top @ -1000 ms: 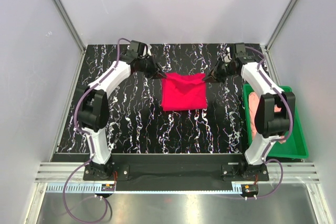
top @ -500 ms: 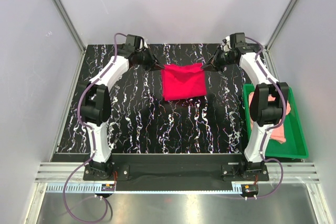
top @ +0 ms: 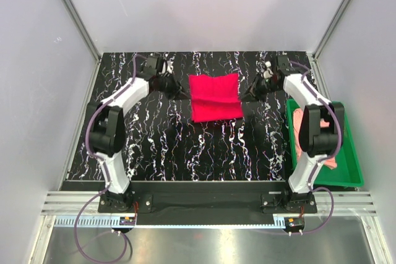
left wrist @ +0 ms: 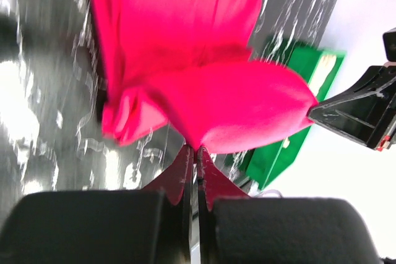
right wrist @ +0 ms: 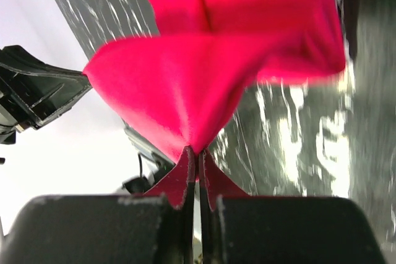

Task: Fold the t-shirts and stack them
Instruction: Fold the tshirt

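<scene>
Left end effector and right end effector each pinch opposite side edges of the red t-shirt, folded at mid-desk. Pink t-shirt lies in the green tray.

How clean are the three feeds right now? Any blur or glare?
Top view: sharp, evenly lit. Left wrist: table smeared, white glare at left; red shirt soft-edged. Right wrist: same smear, glare on the right.

Crimson t-shirt folded, centred; pink t-shirt bunched, rightward.
</scene>
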`<state>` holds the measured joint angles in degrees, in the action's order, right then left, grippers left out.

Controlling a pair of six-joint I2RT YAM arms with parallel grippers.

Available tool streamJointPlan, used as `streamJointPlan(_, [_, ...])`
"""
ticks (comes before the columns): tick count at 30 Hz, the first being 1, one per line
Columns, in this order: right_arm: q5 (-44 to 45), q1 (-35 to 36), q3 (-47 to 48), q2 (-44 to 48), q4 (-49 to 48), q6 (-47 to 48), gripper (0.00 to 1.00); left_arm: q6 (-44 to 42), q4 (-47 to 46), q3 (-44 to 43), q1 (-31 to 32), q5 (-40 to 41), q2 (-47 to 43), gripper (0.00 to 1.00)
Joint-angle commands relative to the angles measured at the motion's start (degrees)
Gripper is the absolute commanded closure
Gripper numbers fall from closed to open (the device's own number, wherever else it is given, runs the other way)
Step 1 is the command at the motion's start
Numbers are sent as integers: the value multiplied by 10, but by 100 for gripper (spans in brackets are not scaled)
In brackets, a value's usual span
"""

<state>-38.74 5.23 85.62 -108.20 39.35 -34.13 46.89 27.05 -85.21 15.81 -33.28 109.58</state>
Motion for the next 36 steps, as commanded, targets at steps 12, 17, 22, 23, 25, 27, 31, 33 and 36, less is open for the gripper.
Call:
streamJointPlan(12, [2, 67, -339, 332, -33, -76, 100, 20, -24, 357, 93, -27, -315, 100])
streamJointPlan(17, [29, 136, -446, 403, -67, -148, 100, 43, -6, 449, 117, -16, -416, 100])
streamJointPlan(22, [53, 184, -520, 481, -73, -198, 100, 56, 27, 539, 139, -8, -510, 100])
streamJointPlan(23, [57, 189, -539, 505, -71, -212, 100, 56, 45, 562, 143, -7, -524, 100])
streamJointPlan(25, [61, 211, -568, 529, -67, -238, 100, 58, 70, 585, 144, -7, -570, 100])
streamJointPlan(27, [72, 230, -585, 562, -60, -255, 100, 58, 92, 608, 145, -9, -600, 100])
streamJointPlan(31, [87, 299, -622, 609, -56, -321, 100, 62, 145, 616, 150, -15, -669, 100])
streamJointPlan(33, [102, 337, -624, 632, -46, -342, 100, 62, 161, 609, 152, -15, -687, 100])
streamJointPlan(36, [119, 379, -620, 659, -28, -380, 100, 66, 177, 599, 158, -27, -697, 100])
